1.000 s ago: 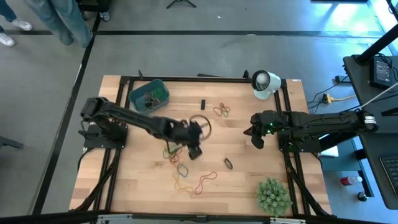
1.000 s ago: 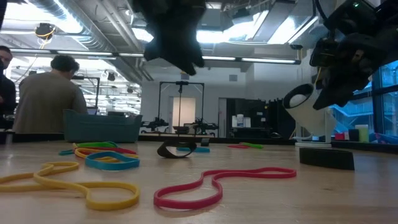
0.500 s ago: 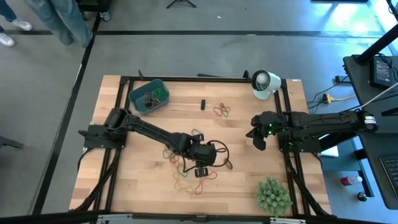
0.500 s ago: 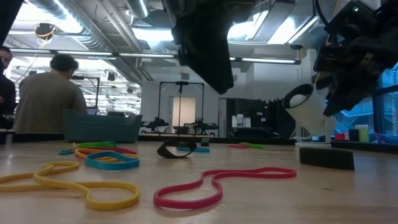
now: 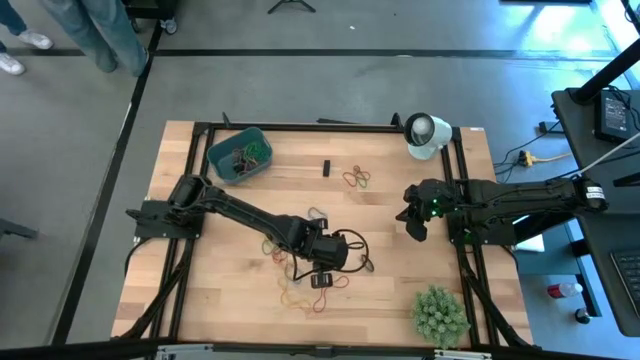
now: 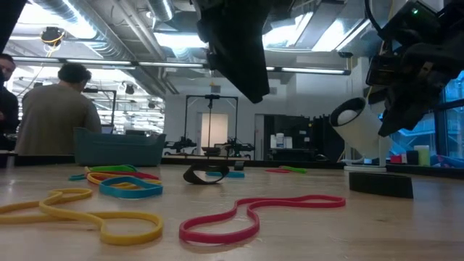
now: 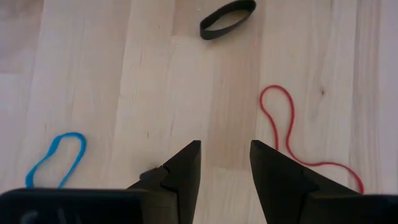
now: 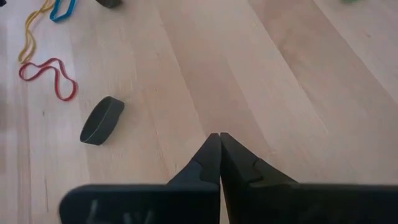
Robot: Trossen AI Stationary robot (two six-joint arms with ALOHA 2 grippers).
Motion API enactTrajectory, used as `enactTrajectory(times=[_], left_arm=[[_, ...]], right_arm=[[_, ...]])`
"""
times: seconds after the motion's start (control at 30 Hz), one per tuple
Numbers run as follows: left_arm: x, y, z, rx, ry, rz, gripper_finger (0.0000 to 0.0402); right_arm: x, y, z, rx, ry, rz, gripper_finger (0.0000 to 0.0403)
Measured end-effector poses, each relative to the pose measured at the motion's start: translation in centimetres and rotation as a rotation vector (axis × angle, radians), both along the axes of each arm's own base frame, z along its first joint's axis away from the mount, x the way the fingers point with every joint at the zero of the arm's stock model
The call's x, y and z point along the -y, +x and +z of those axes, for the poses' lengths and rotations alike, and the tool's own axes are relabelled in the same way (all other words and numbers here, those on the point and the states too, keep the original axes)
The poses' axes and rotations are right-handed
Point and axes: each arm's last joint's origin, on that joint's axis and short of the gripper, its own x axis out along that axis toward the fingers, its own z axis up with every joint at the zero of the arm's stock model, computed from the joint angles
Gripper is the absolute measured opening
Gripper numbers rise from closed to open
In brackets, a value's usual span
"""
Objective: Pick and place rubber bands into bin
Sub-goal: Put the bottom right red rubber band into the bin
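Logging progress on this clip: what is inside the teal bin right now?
The bin holds a small tangle of rubber bands, green and dark ones visible from above. Any bands beneath that tangle are covered, so no exact count.

high cam: straight above, facing down, so I get the whole worktop (image 5: 400, 290) plus floor around it
low cam: sits at worktop height, looks level across the wood into the room behind, very near the closest bands
left wrist cam: looks down close on the boards past its own end effector (image 7: 225, 163)
right wrist cam: same idea, a bit more slanted
shared: the red rubber band (image 6: 246, 214) and the dark band (image 8: 101, 120) turn up in all four views
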Motion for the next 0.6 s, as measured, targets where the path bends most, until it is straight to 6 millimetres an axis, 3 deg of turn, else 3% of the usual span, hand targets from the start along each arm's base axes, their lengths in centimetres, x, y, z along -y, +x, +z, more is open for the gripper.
enactTrajectory(times=[0.17,0.6], left_arm=[[0.7,-0.2,0.0,0.004,-0.033,0.028,0.0134],[4.7,-1.2,-0.6,0.009,-0.147,0.182,0.0133]], right_arm=[[0.0,0.0,0.0,-0.001,0.007,-0.007,0.0003],[-0.2,0.0,0.0,0.001,0.054,0.019,0.0003]])
